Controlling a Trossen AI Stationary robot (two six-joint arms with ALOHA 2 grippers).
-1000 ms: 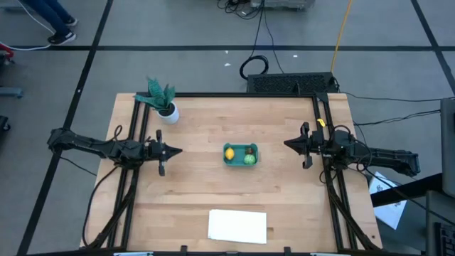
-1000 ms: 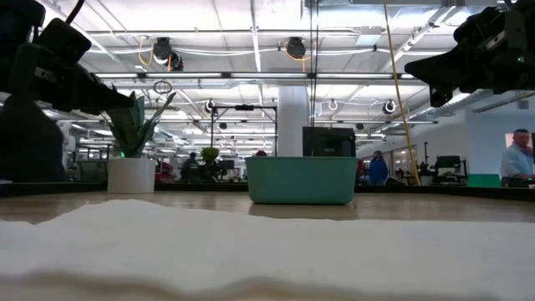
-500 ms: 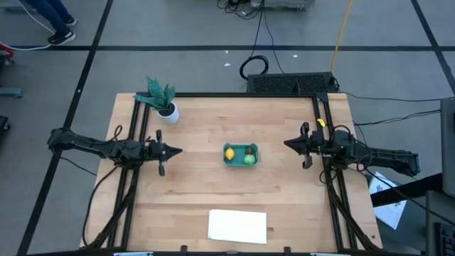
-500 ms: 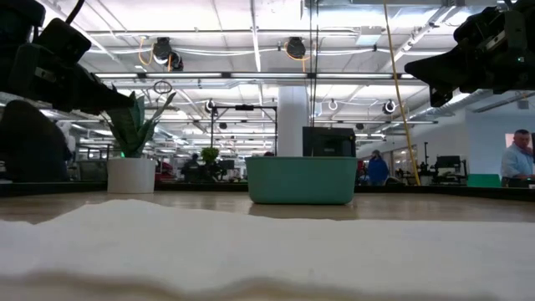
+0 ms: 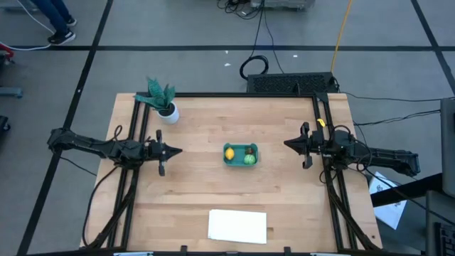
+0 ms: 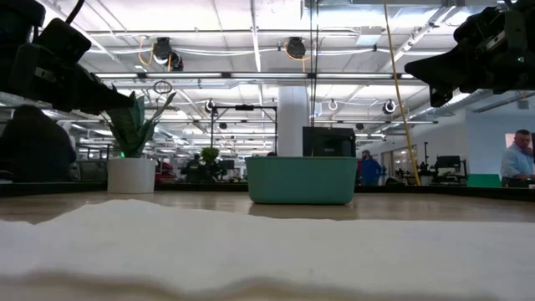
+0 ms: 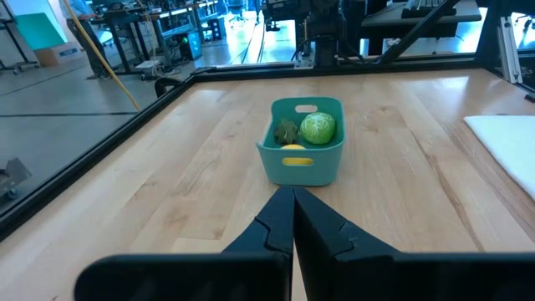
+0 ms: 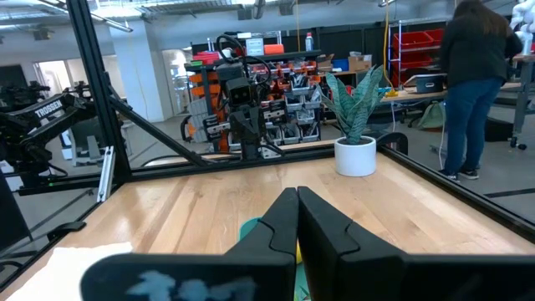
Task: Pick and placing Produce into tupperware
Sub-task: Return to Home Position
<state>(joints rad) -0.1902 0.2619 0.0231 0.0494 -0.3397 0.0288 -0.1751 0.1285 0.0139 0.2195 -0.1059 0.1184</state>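
The teal tub (image 5: 241, 154) sits at the table's middle, also seen in the low view (image 6: 301, 180) and the left wrist view (image 7: 303, 155). Inside lie the yellow lemon (image 5: 229, 153), the round green piece (image 5: 249, 159) and a small dark-red piece (image 5: 251, 149). In the left wrist view the green one (image 7: 318, 128), the lemon (image 7: 292, 148) and a small dull piece (image 7: 287, 131) show. My left gripper (image 5: 178, 151) hangs shut left of the tub. My right gripper (image 5: 286, 144) hangs shut to its right. Both stand clear of it.
A plant in a white pot (image 5: 165, 103) stands near the far-left corner. A flat white sheet (image 5: 237, 225) lies at the near edge. Black rails run along the table's left, right and far sides. A person (image 8: 472, 84) stands beyond the table.
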